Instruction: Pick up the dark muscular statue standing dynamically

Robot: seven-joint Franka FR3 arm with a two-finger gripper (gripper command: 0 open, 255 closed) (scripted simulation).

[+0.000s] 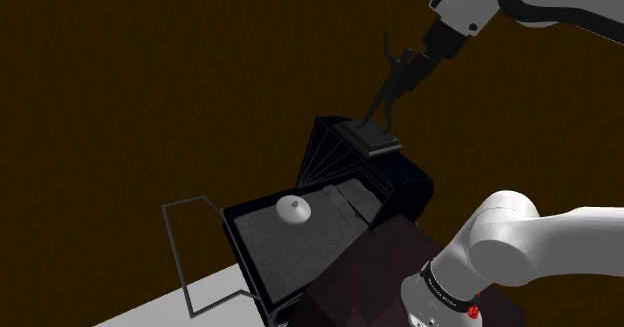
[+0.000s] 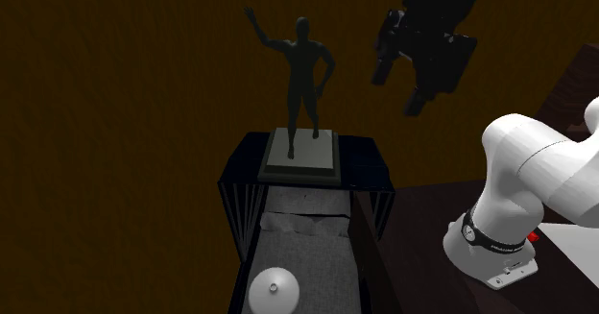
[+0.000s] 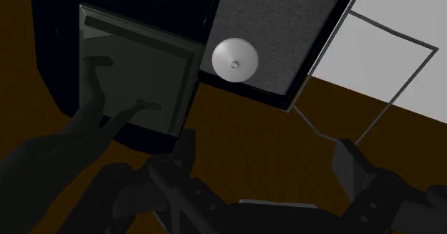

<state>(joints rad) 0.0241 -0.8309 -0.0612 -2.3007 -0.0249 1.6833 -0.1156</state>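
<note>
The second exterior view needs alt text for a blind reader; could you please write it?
A dark statue with one arm raised stands on a stepped base atop the dark hood of a pram. The open gripper hovers toward the view's upper right, not holding it. A white domed object lies below, on a grey surface.

The statue (image 2: 305, 72) is rendered dark and matt. A rough, cloth-like weave is seen on the grey bedding (image 2: 307, 254). The white dome (image 2: 274, 291) is smooth.
</note>
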